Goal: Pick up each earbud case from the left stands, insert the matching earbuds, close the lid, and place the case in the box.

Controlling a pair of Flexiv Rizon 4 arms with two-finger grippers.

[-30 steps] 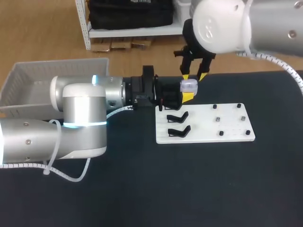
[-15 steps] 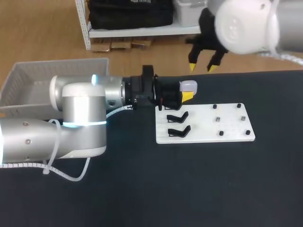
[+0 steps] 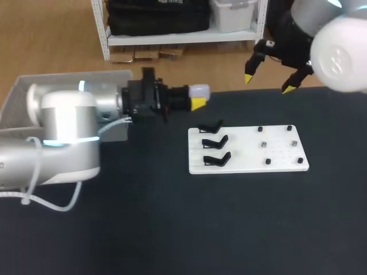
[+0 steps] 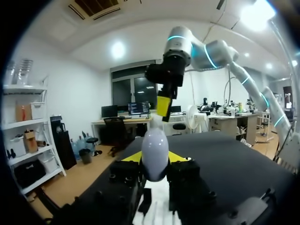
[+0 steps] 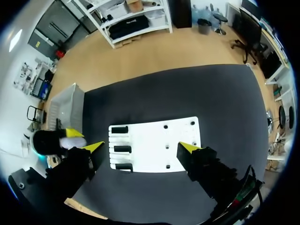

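A closed white earbud case is pinched sideways in my left gripper, above the table's far edge, left of the white board. In the left wrist view the case stands between the yellow tips of that gripper. My right gripper hangs high over the far right of the table, open and holding nothing. From the right wrist view its tips frame the board far below. Three black stands on the board's left side are bare.
The white basket sits at the far left, behind my left arm; it shows as the basket in the right wrist view. Several small dark pegs dot the board's right half. Black tabletop surrounds the board.
My left arm has drawn back to the left with the case, away from the board. The right gripper has let go of the case, lifted up and to the right, and spread wide.
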